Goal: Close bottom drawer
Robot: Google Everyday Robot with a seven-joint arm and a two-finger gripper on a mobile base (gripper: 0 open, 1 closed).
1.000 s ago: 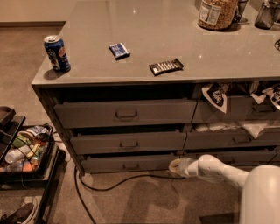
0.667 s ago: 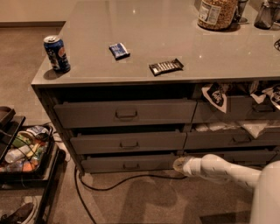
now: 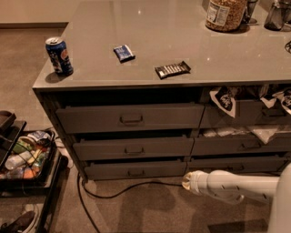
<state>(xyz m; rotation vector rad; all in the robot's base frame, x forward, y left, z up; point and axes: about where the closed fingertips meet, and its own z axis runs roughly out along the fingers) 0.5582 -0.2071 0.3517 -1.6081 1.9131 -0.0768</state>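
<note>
The bottom drawer (image 3: 135, 169) is the lowest one in the left column of the grey cabinet, a slim dark-grey front with a small centred pull handle (image 3: 135, 173). Its front stands about in line with the drawer above it, with a thin dark gap along its top, and its inside is hidden. My gripper (image 3: 187, 180) is at the tip of the white arm (image 3: 236, 185) that reaches in from the lower right. It hovers just above the floor, right of and slightly in front of the drawer's right end.
A black cable (image 3: 113, 193) runs over the carpet in front of the drawer. A low black cart (image 3: 27, 159) with bottles stands at the left. The countertop (image 3: 182, 41) holds a soda can (image 3: 59, 55), a blue packet (image 3: 123, 53), a snack bar (image 3: 172, 69) and a jar (image 3: 226, 13). Right-hand drawers have cloth and paper poking out (image 3: 225, 100).
The arm's tip has shifted a little up and toward the camera, away from the drawer's right end. The drawer front looks the same.
</note>
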